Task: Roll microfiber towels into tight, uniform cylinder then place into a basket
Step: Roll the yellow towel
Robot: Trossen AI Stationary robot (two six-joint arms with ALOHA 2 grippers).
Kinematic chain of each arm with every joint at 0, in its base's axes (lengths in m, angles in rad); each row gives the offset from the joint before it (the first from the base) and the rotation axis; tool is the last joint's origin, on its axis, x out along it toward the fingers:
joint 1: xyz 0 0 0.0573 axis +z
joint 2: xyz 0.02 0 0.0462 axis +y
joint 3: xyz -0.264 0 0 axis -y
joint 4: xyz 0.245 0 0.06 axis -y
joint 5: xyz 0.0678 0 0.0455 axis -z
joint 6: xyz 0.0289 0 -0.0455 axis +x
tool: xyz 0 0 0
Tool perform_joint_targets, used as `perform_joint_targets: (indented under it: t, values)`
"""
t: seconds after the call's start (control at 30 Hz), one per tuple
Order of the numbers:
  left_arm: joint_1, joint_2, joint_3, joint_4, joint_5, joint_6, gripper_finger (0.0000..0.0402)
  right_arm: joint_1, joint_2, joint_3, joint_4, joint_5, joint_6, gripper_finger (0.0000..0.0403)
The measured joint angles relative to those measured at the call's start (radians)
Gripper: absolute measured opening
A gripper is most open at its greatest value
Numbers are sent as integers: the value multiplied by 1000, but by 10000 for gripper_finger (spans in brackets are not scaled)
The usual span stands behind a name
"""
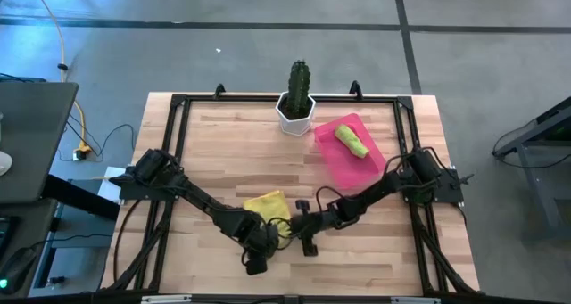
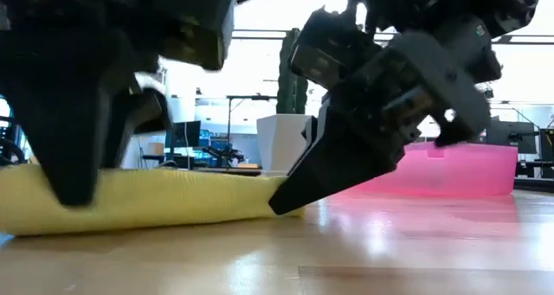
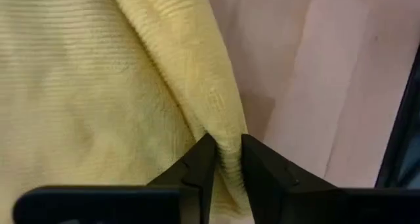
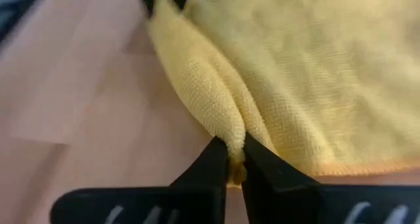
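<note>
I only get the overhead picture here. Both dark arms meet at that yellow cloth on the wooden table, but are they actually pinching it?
Observer: Yes. The left hand pinches a fold of the soft yellow microfiber towel.
Operator: And the other one?
Observer: The right hand is shut on a folded edge of it too.
Operator: Is the cloth lifted?
Observer: No, the table-level camera shows it lying on the wooden table.

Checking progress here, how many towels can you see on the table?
2. The green towel lies rolled in the pink tray; the yellow towel lies on the table, pinched by the left hand and right hand.
</note>
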Motion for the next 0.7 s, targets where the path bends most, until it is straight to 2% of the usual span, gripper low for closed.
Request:
perform_joint_targets:
  t: [0.13,0.23,0.33,0.43,0.6,0.7]
  values:
    - [5,-31,55,-96,-25,182,73,-22,1,0,2,-123,93,5]
    - [-2,-47,95,-183,-78,236,73,-44,1,-2,7,-230,202,5]
    - [-22,-71,123,-241,-130,252,73,-72,0,-2,17,-328,324,3]
    - [-62,-72,149,-216,-165,255,73,-94,-1,-4,34,-409,437,3]
    - [-140,-71,142,-217,-231,256,74,-131,-3,-2,44,-526,615,3]
    - [-178,-70,120,-219,-310,216,74,-151,-3,-2,43,-562,698,3]
